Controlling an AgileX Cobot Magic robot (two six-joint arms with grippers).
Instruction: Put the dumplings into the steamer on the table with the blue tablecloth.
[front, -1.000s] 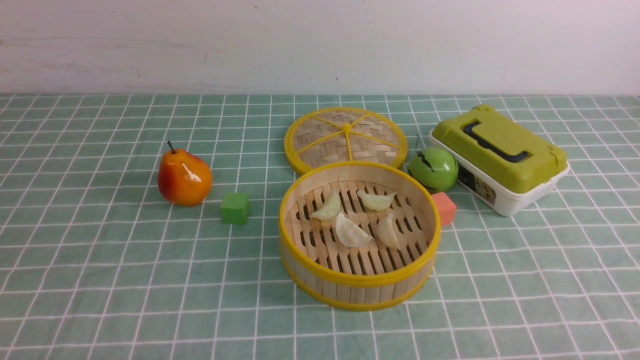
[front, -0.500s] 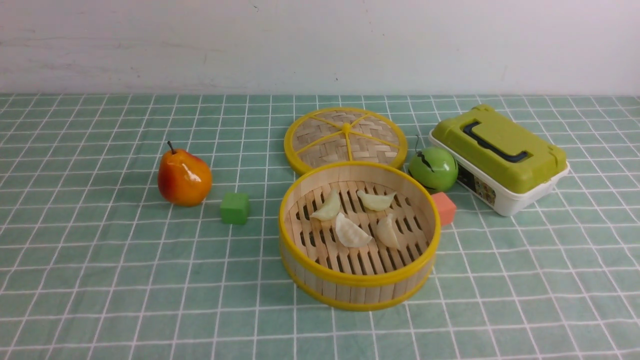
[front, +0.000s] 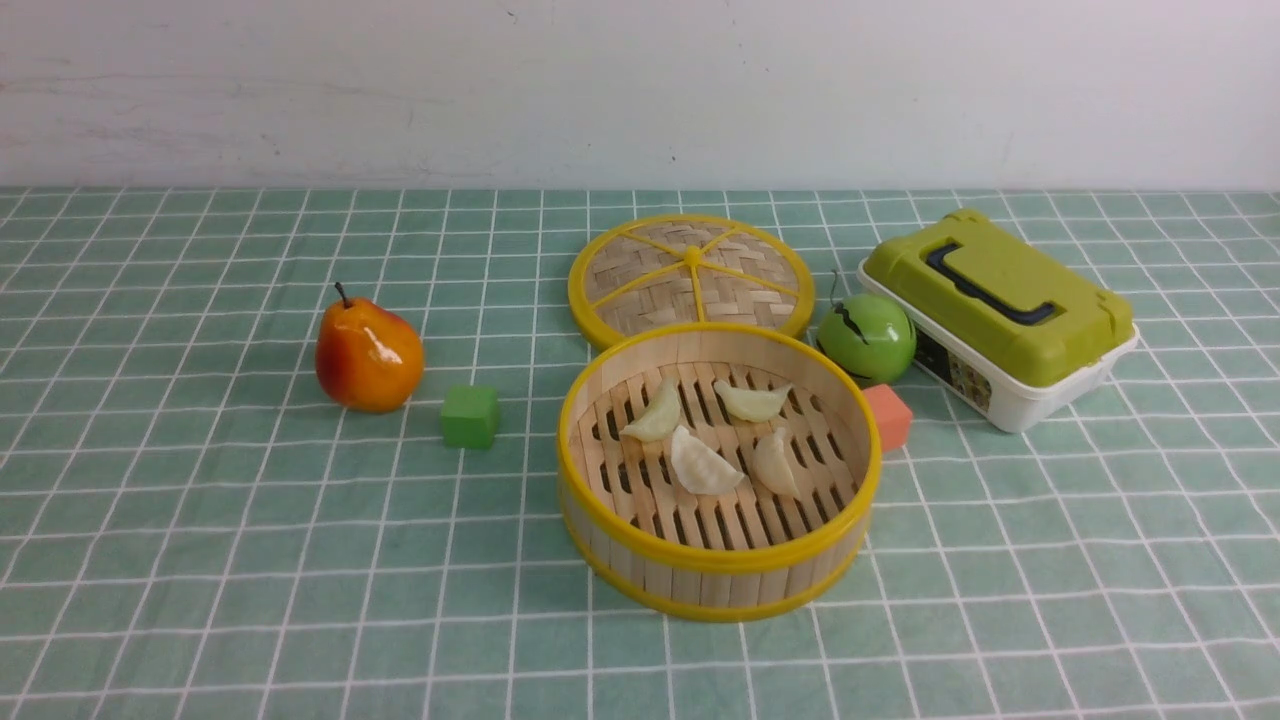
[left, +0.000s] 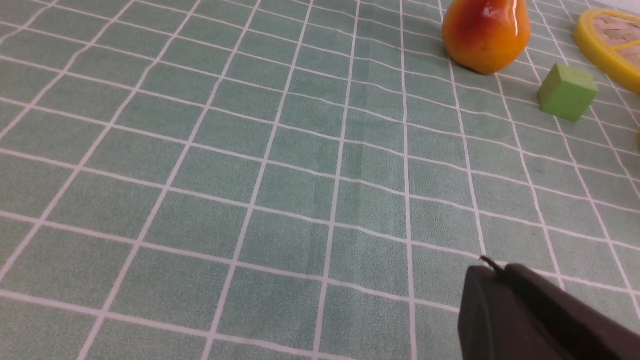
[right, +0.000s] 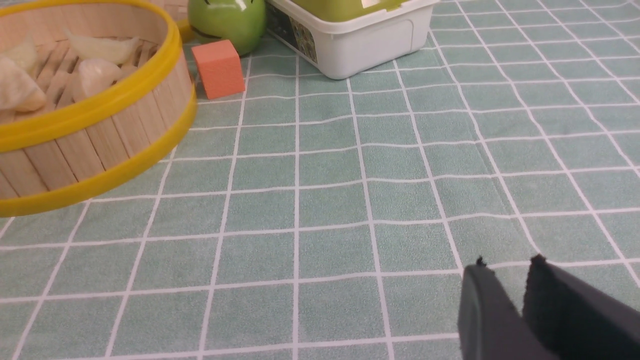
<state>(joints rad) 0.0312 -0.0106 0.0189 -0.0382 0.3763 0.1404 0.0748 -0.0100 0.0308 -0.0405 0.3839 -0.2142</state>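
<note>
Left claw (left: 492, 272): jaws pressed together, empty, low over bare cloth. Right claw (right: 505, 272): jaws parted by a narrow gap, empty, well apart from the steamer (front: 720, 575).

All four dumplings (front: 706, 463) lie on the steamer's slatted floor; none is left on the surface (front: 200, 560). The task appears complete.

Risk: a right-arm move toward the steamer could knock its wall and jolt the dumplings.

Count: one steamer, one lid (front: 692, 275), one pear (front: 367, 355), one green apple (front: 867, 337), one green cube (front: 470, 416), one orange cube (front: 890, 414), one lidded box (front: 1000, 315).
</note>
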